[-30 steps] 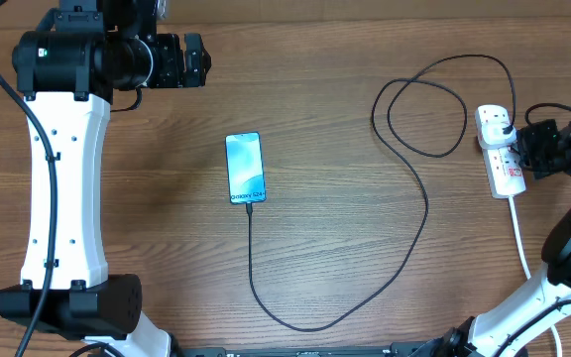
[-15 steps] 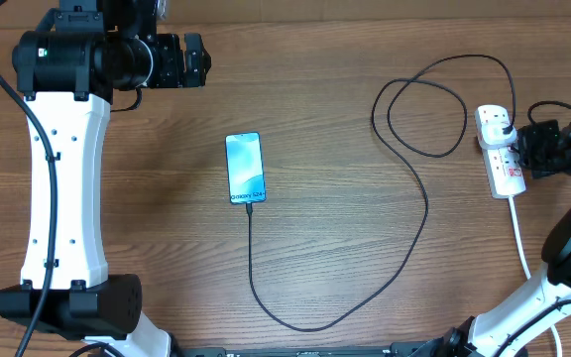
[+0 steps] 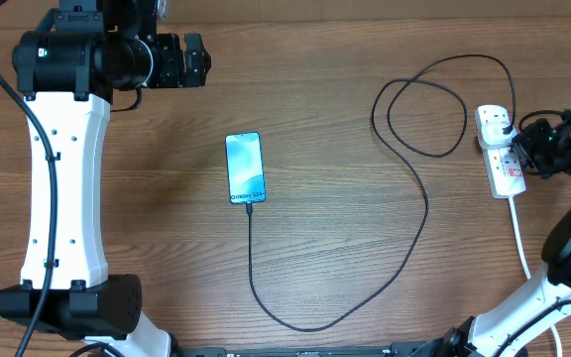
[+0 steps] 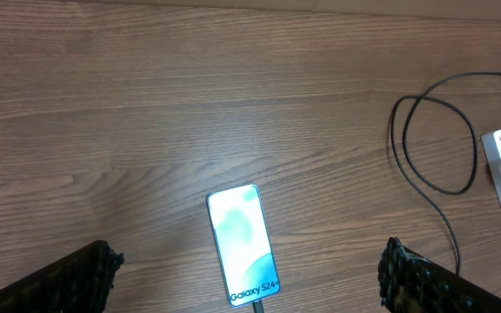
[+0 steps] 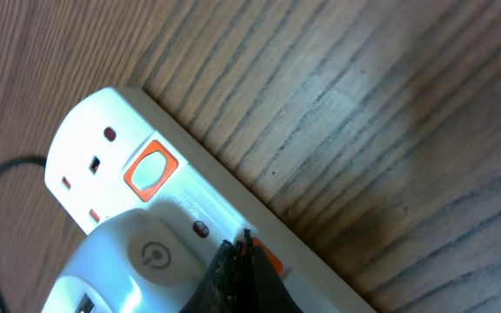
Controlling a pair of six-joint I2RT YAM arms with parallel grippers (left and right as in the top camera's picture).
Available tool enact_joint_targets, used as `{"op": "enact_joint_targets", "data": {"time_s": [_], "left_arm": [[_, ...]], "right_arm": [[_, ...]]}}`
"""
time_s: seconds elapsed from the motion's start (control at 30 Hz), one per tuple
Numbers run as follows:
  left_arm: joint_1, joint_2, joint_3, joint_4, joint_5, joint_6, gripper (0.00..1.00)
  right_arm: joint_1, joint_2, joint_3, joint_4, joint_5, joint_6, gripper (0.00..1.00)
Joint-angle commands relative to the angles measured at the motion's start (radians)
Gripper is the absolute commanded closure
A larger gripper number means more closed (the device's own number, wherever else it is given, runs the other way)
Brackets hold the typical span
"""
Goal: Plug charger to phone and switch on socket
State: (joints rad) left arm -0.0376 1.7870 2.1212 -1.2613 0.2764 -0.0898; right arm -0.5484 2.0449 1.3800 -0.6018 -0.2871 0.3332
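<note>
The right gripper [image 5: 238,257] is seen with its fingers pressed together and nothing held between them, the tips set down on the top face of the socket [image 5: 103,143] just beside a sliver of orange switch; a second orange switch [image 5: 149,171] lies uncovered nearer the rounded end. A white block [image 5: 137,254] is seated on the strip just beside the tips. Bare table [image 3: 345,89] is left along the strip's long edge. From overhead, the right arm is reached in from the table's right edge, its gripper [image 3: 535,140] laid low against the strip [image 3: 505,171]. The charger [image 3: 426,208] is looped loosely from the strip across the wood, and its tip is met with the bottom edge of the phone [image 3: 246,167], which is laid flat, screen up, mid-table with clear wood on every side. The left gripper [image 3: 198,61] is held well apart at the far left, its fingers [image 4: 76,278] spread wide and nothing gripped, with the phone [image 4: 243,243] visible below.
</note>
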Motion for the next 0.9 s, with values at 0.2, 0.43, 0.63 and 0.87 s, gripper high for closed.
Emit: {"op": "enact_joint_targets", "data": {"time_s": [0.2,0.43,0.63,0.87], "left_arm": [[0.005,-0.009,0.008,0.001,0.008,0.015,0.00],[0.005,-0.009,0.008,0.001,0.008,0.015,0.00],[0.005,-0.009,0.008,0.001,0.008,0.015,0.00],[0.005,-0.009,0.008,0.001,0.008,0.015,0.01]], "right_arm": [[0.018,0.033,-0.038,-0.056,-0.040,-0.131,0.96],[0.017,0.033,-0.038,-0.082,-0.039,-0.160,0.96],[0.014,0.033,-0.038,-0.093,-0.039,-0.155,0.96],[-0.038,0.032,-0.037,-0.073,0.006,-0.020,0.96]]}}
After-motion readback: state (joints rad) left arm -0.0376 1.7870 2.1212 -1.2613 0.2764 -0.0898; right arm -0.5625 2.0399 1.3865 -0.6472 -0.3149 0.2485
